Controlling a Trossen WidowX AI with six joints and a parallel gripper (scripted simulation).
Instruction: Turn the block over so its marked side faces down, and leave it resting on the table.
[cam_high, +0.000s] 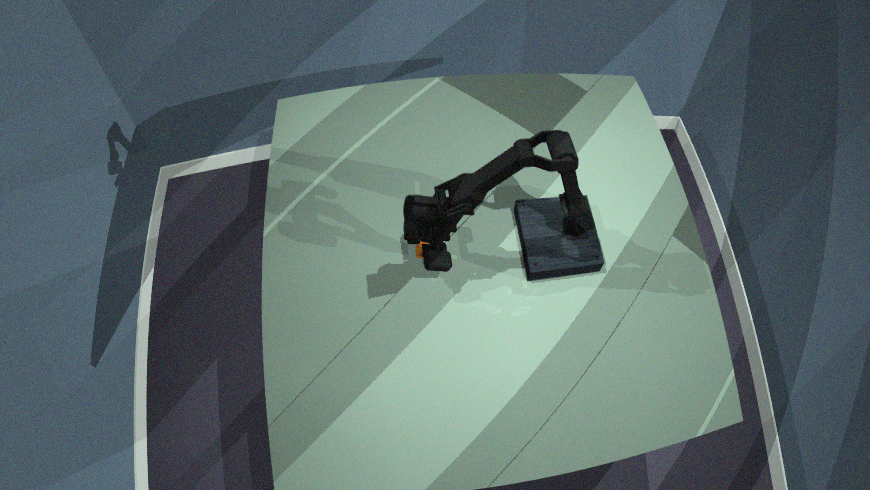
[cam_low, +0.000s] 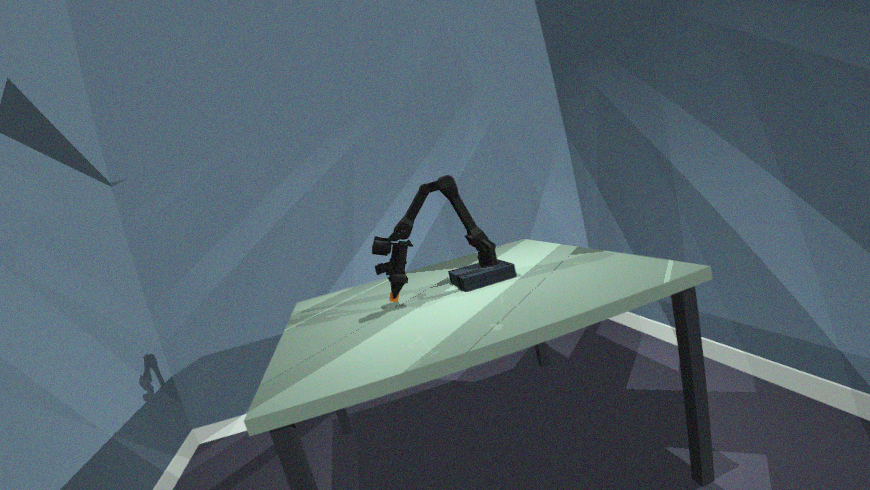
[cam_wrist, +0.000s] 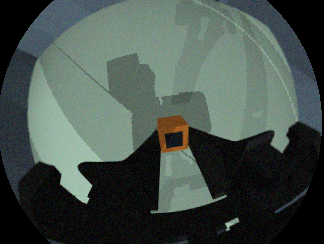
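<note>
The block is a small orange cube (cam_wrist: 174, 138) (cam_high: 419, 249) (cam_low: 391, 297) with a dark blue square mark on the face that looks up at the wrist camera. My gripper (cam_wrist: 171, 131) (cam_high: 426, 250) (cam_low: 395, 292) points straight down and is shut on the block, one dark finger on each side. The block is at or just above the pale green table top (cam_high: 426, 365) (cam_low: 487, 316); I cannot tell whether it touches. In the top view the fingers hide most of the block.
The arm's dark square base (cam_high: 557, 240) (cam_low: 480, 275) stands on the table to the right of the gripper. The table stands on dark legs (cam_low: 694, 377) above a purple floor with a white border.
</note>
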